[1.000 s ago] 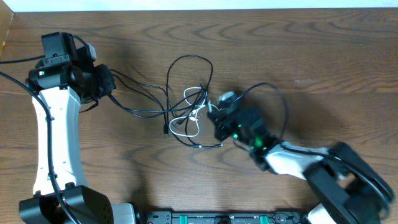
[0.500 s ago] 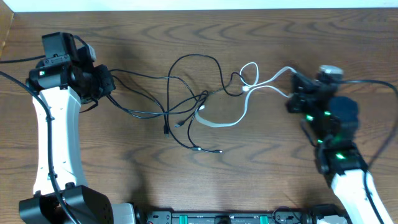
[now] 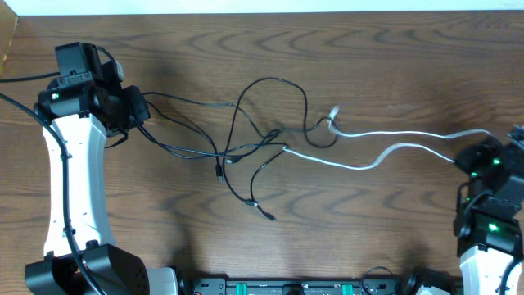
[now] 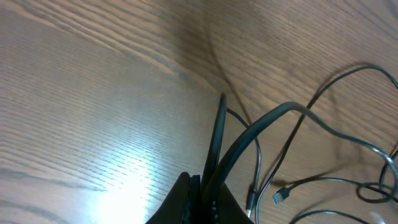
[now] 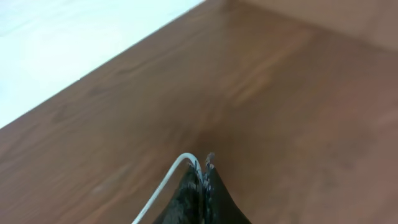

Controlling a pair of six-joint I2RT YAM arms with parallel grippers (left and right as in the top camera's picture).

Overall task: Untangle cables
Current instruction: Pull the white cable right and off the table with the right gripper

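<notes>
Wooden surface (image 3: 385, 57), from above: white cable (image 3: 409, 134), strung out from the right jaws, looks nearly clear of black cables (image 3: 246, 149), which lie crossed ahead of the left jaws, not yet untangled; wrist views show the left jaws pinching black cables (image 4: 217, 137), the right jaws pinching white cable (image 5: 168, 177).

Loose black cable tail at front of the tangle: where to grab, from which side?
Grip the black cable tail just behind its plug, from straight above, fingers across the cord. It lies flat on bare table, clear of the crossings behind it.
</notes>
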